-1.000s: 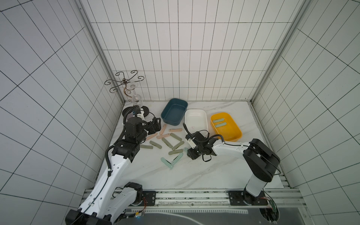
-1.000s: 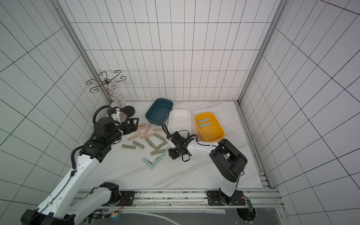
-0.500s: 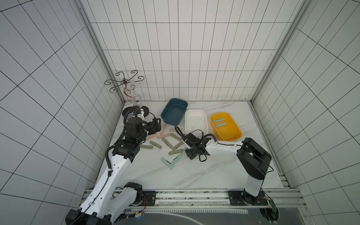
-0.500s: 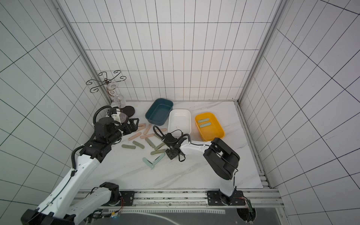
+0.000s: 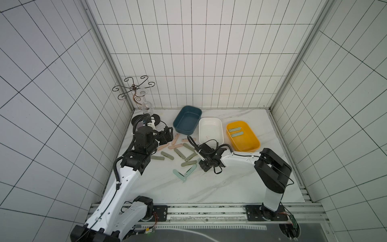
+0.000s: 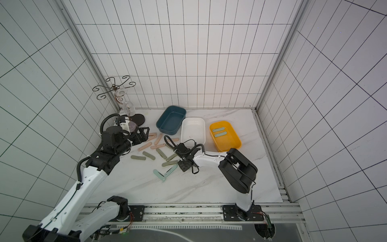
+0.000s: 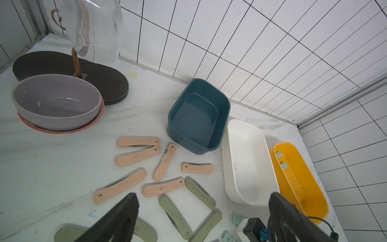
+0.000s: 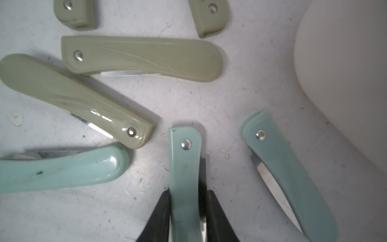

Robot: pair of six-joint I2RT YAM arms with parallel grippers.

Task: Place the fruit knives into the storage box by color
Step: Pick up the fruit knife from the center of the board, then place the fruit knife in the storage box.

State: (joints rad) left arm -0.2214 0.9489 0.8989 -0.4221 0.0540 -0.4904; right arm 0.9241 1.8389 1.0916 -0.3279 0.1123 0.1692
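Fruit knives lie scattered on the marble table: peach-pink ones (image 5: 177,138) (image 7: 138,141) near the blue box, olive ones (image 5: 167,155) (image 8: 142,56) in the middle, mint ones (image 5: 180,175) towards the front. My right gripper (image 8: 188,194) (image 5: 204,165) is low on the table, shut on a mint knife (image 8: 184,159) that lies flat. My left gripper (image 7: 203,200) (image 5: 166,136) hangs open above the pink and olive knives, holding nothing. The storage boxes stand at the back: blue (image 5: 186,122) and white (image 5: 210,130) hold nothing, and yellow (image 5: 245,142) holds two mint knives (image 5: 235,130).
A wire glass stand (image 5: 136,92) with a hanging wine glass (image 5: 147,106) stands in the back left corner on a dark base (image 7: 113,83). A grey bowl (image 7: 56,102) sits in front of it. Tiled walls close in three sides.
My right gripper has slid a little to the left among the knives and its jaws have closed round a mint knife. The left arm has hardly moved.
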